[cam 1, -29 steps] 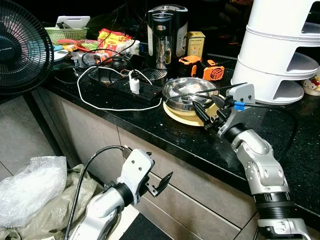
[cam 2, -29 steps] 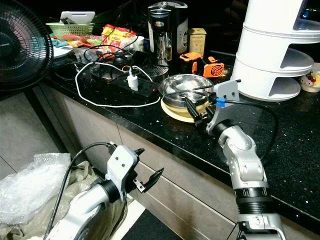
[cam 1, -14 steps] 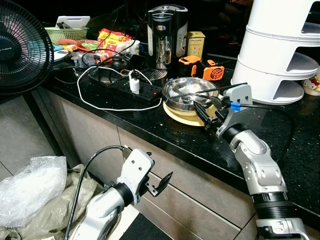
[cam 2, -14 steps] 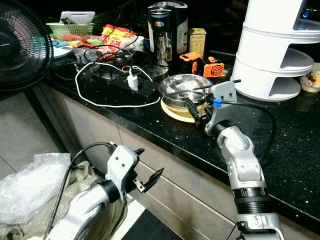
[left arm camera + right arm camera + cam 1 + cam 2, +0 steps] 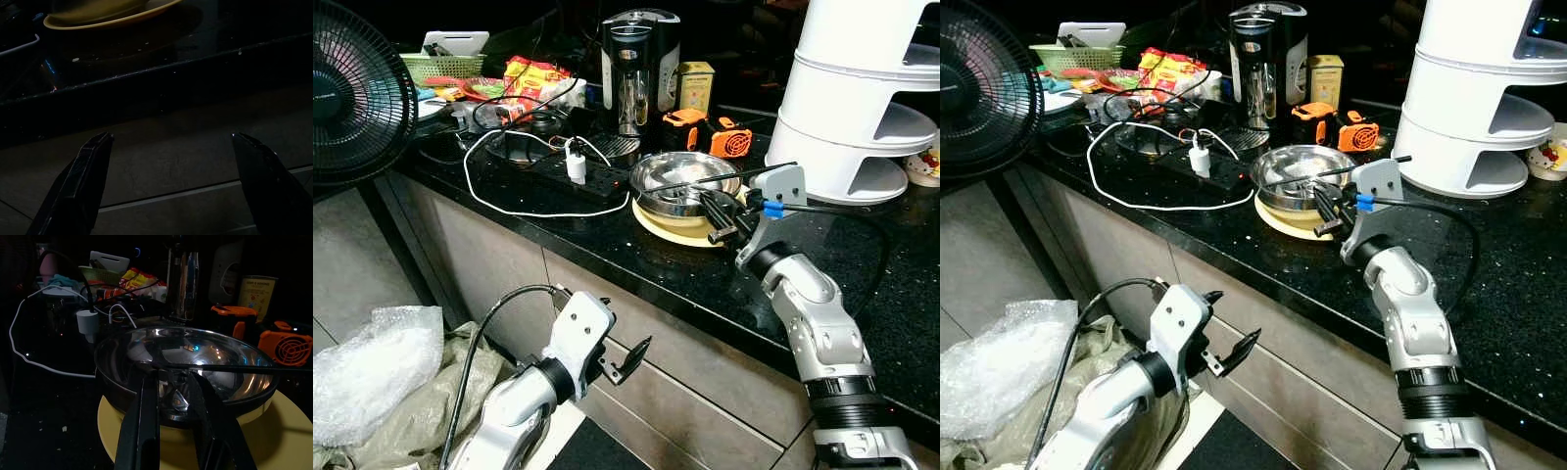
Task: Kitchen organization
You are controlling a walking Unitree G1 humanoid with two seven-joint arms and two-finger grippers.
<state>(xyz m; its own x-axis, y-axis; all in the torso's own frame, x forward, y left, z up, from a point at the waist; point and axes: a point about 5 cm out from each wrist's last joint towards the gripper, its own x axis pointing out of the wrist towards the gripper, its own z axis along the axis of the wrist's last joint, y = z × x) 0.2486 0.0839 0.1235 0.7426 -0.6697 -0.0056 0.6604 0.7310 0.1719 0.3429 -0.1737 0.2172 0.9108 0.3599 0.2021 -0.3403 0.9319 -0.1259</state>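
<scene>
Black tabletop (image 5: 607,250) is cluttered: white tiered rack (image 5: 862,98), kettle (image 5: 639,69), power strip (image 5: 573,176). Steel bowl (image 5: 683,181) sits on a yellow plate (image 5: 671,227) near the front edge, a thin black stick (image 5: 720,178) lying across its rim. Right gripper (image 5: 173,404) is at the bowl's near wall, jaws nearly closed, holding nothing clearly. Judgement: it should open wider and straddle the rim before closing, keeping clear of the stick. Left gripper (image 5: 168,152) hangs idle below, jaws wide apart, empty.

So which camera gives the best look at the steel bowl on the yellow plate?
The right wrist view: the steel bowl sits close and central, right gripper at its rim. Both eye views show it small on the yellow plate. The left wrist view catches the plate's edge.
</scene>
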